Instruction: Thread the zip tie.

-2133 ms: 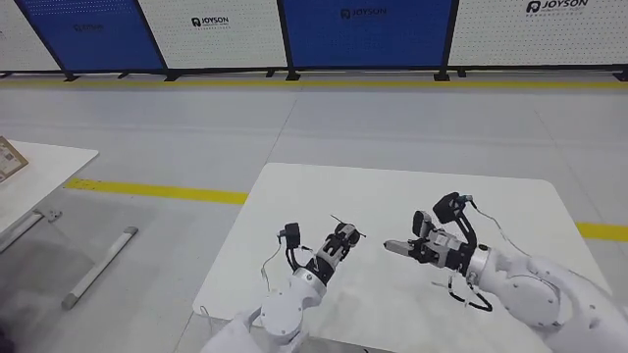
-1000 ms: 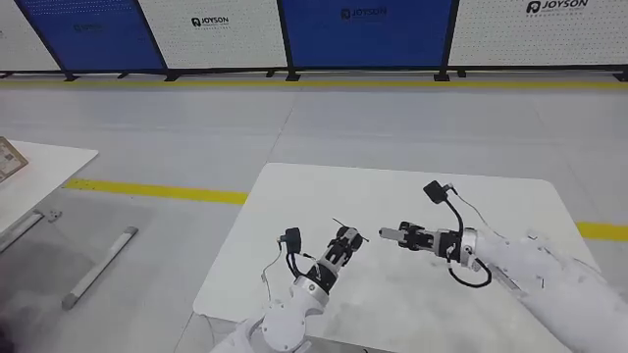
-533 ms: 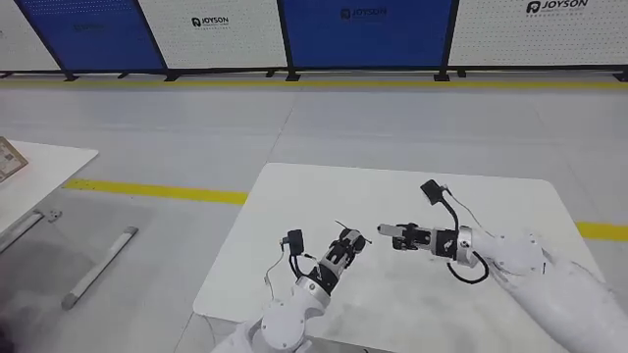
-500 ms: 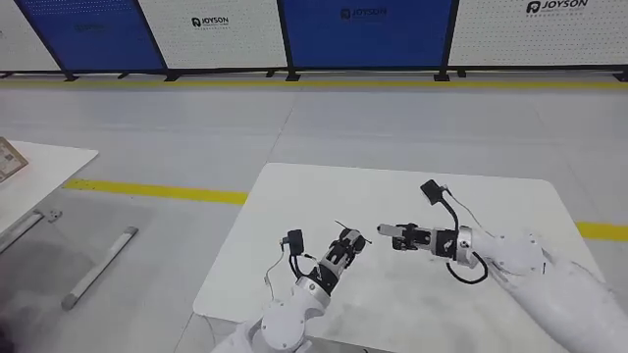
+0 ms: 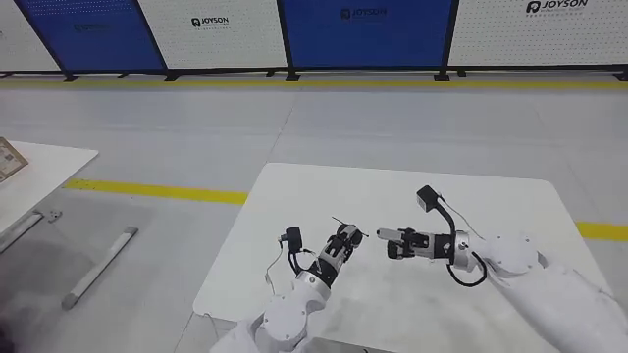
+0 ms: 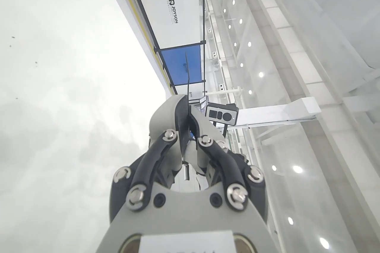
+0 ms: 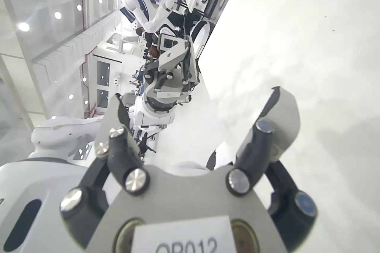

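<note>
A thin black zip tie (image 6: 187, 79) sticks out from between the fingertips of my left gripper (image 6: 188, 113), which is shut on it. From the top the left gripper (image 5: 345, 239) hovers over the white table (image 5: 491, 196) near its left side, with the zip tie (image 5: 340, 223) lying crosswise to the arm. My right gripper (image 5: 384, 235) hangs a short way to the right of it, pointing at it. In the right wrist view the right gripper (image 7: 199, 103) is open with nothing between its fingers, and the left gripper (image 7: 175, 70) faces it from beyond.
The table's left edge (image 5: 228, 245) lies to the left of the left arm. Another white table (image 5: 39, 172) stands across the floor at the far left. Blue and white partition panels (image 5: 363, 15) line the back.
The right arm has stretched out and its gripper has moved left, closer to the left gripper. The left gripper has stayed nearly in place, still holding the zip tie.
</note>
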{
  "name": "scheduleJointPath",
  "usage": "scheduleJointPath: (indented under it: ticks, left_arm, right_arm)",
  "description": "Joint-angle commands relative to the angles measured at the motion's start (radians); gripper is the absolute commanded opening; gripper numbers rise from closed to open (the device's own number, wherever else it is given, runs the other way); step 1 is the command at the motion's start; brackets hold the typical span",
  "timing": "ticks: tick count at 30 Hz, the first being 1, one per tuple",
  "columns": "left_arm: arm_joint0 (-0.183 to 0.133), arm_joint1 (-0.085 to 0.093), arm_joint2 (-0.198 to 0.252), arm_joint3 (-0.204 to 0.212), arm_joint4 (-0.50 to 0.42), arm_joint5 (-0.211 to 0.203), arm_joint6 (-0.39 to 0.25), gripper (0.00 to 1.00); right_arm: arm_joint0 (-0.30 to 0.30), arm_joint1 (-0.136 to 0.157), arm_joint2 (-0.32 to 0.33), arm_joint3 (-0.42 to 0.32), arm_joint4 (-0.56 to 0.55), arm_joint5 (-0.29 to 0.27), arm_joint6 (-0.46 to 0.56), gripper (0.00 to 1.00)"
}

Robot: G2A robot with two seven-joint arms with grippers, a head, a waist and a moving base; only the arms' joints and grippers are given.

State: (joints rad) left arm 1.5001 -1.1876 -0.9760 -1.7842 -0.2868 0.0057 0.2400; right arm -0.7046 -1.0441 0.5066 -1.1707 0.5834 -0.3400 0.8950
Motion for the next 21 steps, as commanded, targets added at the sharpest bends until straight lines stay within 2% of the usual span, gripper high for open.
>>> scheduleJointPath:
  ticks: [1, 5, 11, 12, 13, 19, 21]
  left_arm:
    - [0.0, 0.0, 0.0, 0.0, 0.0, 0.0, -0.001, 0.0]
    - [0.0, 0.0, 0.0, 0.0, 0.0, 0.0, -0.002, 0.0]
    - [0.007, -0.004, -0.005, 0.003, 0.002, -0.016, -0.016, 0.0]
    - [0.009, -0.005, -0.006, 0.002, 0.005, -0.017, -0.017, 0.0]
    - [0.012, -0.005, -0.007, -0.001, 0.008, -0.017, -0.018, 0.0]
    - [0.022, -0.008, -0.009, -0.01, 0.022, -0.014, -0.034, 0.0]
    - [0.024, -0.01, -0.008, -0.01, 0.026, -0.014, -0.037, 0.0]
  right_arm:
    - [0.0, 0.001, 0.0, -0.001, 0.0, 0.0, 0.001, 1.0]
    - [-0.014, 0.0, 0.01, -0.019, -0.025, 0.008, -0.028, 1.0]
    - [-0.029, -0.005, 0.044, -0.012, -0.025, 0.015, -0.009, 1.0]
    - [-0.03, -0.006, 0.049, -0.009, -0.024, 0.014, -0.004, 0.9]
    - [-0.032, -0.008, 0.054, -0.006, -0.024, 0.013, 0.002, 0.51]
    - [-0.034, -0.02, 0.068, 0.003, -0.023, 0.026, 0.045, 0.43]
    - [-0.03, -0.027, 0.07, 0.012, -0.024, 0.032, 0.056, 0.44]
